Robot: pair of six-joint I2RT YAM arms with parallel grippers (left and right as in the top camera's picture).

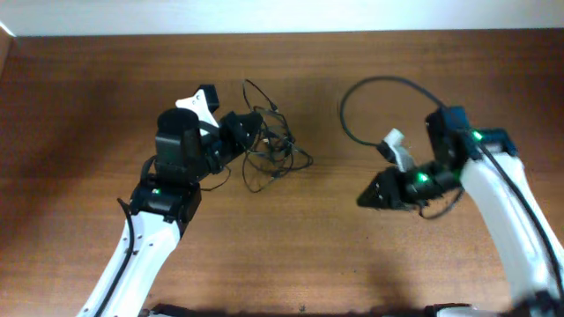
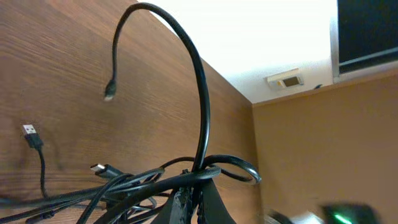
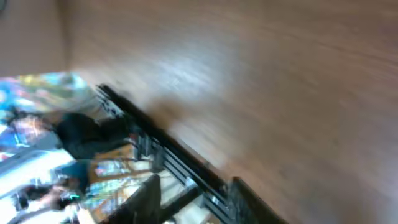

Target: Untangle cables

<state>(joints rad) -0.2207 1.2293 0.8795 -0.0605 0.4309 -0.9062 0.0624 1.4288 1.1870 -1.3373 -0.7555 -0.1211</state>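
**Left claw clamped on the knot, the right claw apart from it**

The cables (image 1: 275, 151) sit in a loose clump left of the middle of the table (image 1: 88, 88). The clump has no clear long axis. It spreads rightward from the left claw (image 1: 249, 134), one loop reaches out to the right, and a single strand points away toward the far edge.

The left claw is pressed together on the clump's left side. In the left wrist view several strands are pinched at its tips (image 2: 193, 194). From the grip one strand climbs in a tall arch and bends over, with its small plug (image 2: 109, 93) hanging tip-down above the wood. A flat USB plug (image 2: 28, 131) lies on the table to the left of it.

The right arm's own cable (image 1: 388, 79) arches out to the right, curved in an open arc with its ends toward the right arm.

The right claw (image 1: 364, 201) points left, on the near side of that arc and not touching it. Its wrist view is blurred, but the fingers (image 3: 148, 200) stand partly apart with nothing between them.
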